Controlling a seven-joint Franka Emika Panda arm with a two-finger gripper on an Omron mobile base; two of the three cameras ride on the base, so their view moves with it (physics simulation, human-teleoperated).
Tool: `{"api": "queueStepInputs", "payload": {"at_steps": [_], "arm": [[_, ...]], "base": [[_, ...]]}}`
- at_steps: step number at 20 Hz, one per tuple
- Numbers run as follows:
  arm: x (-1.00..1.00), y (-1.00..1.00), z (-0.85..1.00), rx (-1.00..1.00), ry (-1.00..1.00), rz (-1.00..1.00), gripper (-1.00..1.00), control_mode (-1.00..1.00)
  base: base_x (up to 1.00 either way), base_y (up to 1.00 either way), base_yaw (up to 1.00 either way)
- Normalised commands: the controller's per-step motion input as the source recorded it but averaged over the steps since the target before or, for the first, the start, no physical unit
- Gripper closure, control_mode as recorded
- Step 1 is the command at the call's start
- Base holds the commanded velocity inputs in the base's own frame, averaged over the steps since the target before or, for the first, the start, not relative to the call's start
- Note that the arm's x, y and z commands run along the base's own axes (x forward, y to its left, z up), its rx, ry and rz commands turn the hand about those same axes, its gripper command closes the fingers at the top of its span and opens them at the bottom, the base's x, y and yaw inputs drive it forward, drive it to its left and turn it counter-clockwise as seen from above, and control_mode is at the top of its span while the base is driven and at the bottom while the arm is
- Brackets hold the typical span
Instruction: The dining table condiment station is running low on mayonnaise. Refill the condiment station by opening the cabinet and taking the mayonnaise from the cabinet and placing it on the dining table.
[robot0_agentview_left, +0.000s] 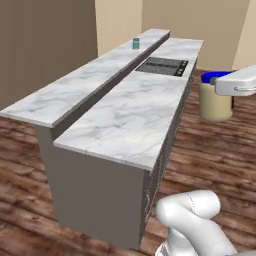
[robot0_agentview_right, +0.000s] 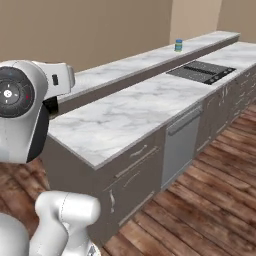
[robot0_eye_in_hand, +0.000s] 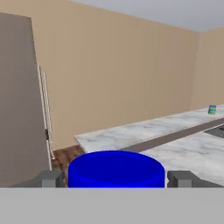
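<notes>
a: going left to right in the hand view, what does it show first?

b: a tall grey-brown panel with a long silver handle at the far left, likely the cabinet (robot0_eye_in_hand: 17, 100), though whether its door is open cannot be told from here. next, low in the middle, sits the blue lid of the mayonnaise (robot0_eye_in_hand: 116, 169), with the gripper (robot0_eye_in_hand: 116, 179) straddling it, one dark fingertip on each side.

a: so the robot has the jar?

b: it looks that way. the jaws stand wide and the lid fills the gap between them. in the left base view the cream jar with its blue lid hangs off the end of the white hand, out over the wooden floor (robot0_agentview_left: 215, 150) to the right of the dining table (robot0_agentview_left: 120, 125), with nothing under it.

a: then the fetching is done?

b: judged from this, yes: the jar is out of the cabinet and in the grip. what is left is carrying it over the marble top, setting it down upright and letting go.

a: and farther right?

b: the island's lower tier with the black cooktop panel (robot0_agentview_left: 164, 66), and on the raised ledge a small teal and yellow jar (robot0_agentview_left: 136, 44) with a blue lid, well apart from the arm. that one is not the target.

a: any worry?

b: the jar is not yet above the table, so a slip now would drop it to the floor.
</notes>
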Motion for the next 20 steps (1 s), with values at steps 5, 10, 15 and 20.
{"api": "queueStepInputs", "payload": {"at_steps": [5,10,15,20], "arm": [[0.00,0.00,0.00,0.00,0.00,0.00,1.00,1.00],[0.00,0.00,0.00,0.00,0.00,0.00,1.00,1.00],[0.00,0.00,0.00,0.00,0.00,0.00,1.00,1.00],[0.00,0.00,0.00,0.00,0.00,0.00,1.00,1.00]], "base": [[0.00,1.00,-0.36],[0.06,1.00,-0.35],[0.07,1.00,-0.33],[0.06,1.00,-0.32]]}}
